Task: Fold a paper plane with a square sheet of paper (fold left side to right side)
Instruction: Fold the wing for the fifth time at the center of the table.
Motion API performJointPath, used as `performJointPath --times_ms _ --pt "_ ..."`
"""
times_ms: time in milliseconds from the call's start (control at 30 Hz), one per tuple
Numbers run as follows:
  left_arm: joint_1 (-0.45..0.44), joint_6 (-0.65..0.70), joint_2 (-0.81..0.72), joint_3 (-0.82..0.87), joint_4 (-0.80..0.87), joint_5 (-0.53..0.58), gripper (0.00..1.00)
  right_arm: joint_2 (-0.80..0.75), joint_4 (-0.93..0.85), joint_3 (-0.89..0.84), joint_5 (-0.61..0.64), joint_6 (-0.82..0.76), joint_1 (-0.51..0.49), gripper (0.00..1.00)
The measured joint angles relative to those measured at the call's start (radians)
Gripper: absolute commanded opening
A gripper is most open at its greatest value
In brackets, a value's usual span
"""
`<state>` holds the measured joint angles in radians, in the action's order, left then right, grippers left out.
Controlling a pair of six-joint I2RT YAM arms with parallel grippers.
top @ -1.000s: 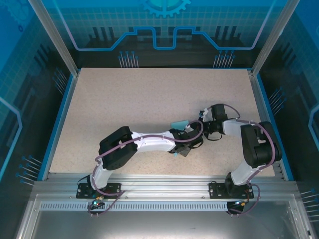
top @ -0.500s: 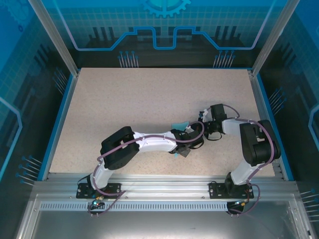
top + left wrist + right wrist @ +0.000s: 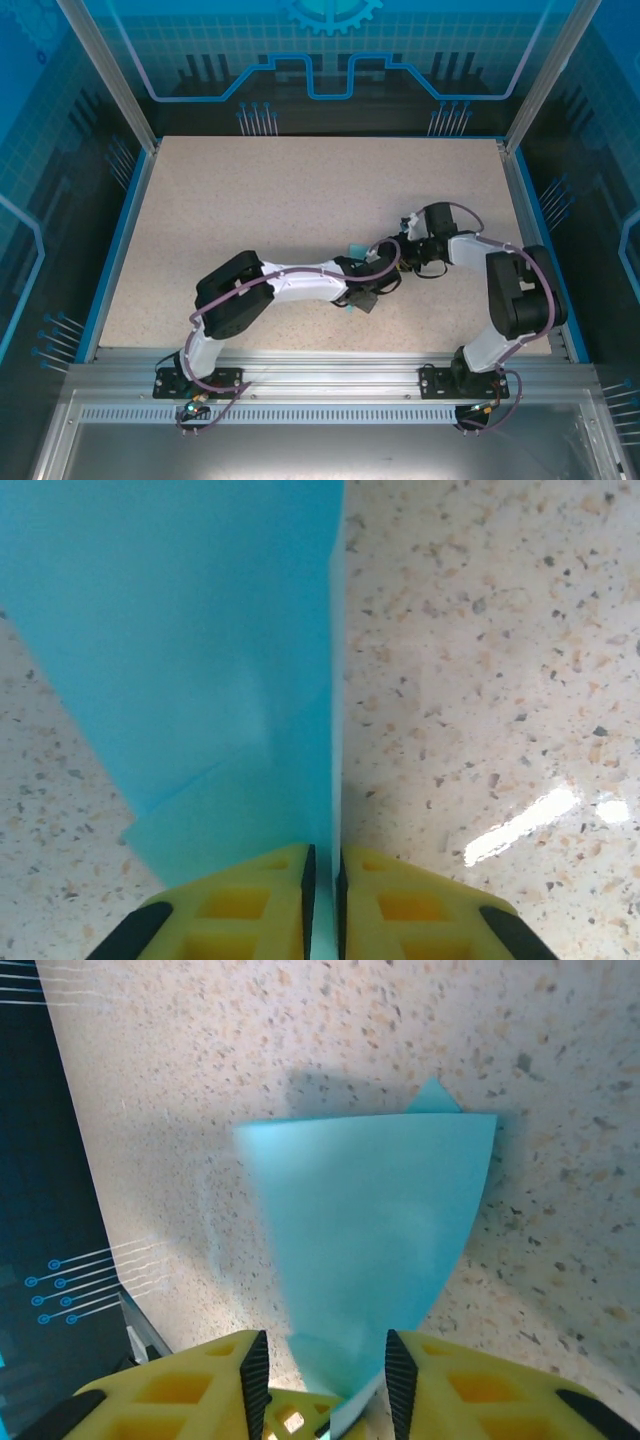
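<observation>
Nearest, the left gripper (image 3: 322,880) is clamped on a folded edge of the blue paper (image 3: 200,660), which sits between the 2 arms, right of the table's (image 3: 480,680) middle. Just beyond, the right gripper (image 3: 325,1380) is at the same end of the paper with its jaws apart. With only 1 grip holding, the thin paper could sag, twist or crease crooked.

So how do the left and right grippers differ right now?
The left gripper has jaws nearly together, pinching the light-blue paper by its edge; the right gripper has jaws apart, paper between them. At the left gripper the paper runs straight and creased; at the right gripper it bows. Both have yellow fingers.
</observation>
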<state>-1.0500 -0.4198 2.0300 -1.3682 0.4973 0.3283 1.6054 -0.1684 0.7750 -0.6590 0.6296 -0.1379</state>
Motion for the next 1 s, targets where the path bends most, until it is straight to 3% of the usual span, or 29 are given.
performJointPath --times_ms 233,400,667,1000 --pt "0.085 -0.025 -0.084 0.095 -0.103 -0.144 0.09 -0.166 -0.102 0.010 0.067 -0.085 0.041 0.58" --pt "0.150 -0.074 -0.140 0.174 -0.217 -0.273 0.06 -0.209 -0.105 -0.025 0.091 -0.116 0.042 0.62" --pt "0.241 -0.191 -0.191 0.337 -0.438 -0.448 0.03 -0.167 -0.038 -0.085 0.095 -0.106 0.014 0.62" --pt "0.289 -0.312 -0.192 0.448 -0.642 -0.562 0.01 -0.043 0.116 -0.082 0.132 -0.054 -0.096 0.59"
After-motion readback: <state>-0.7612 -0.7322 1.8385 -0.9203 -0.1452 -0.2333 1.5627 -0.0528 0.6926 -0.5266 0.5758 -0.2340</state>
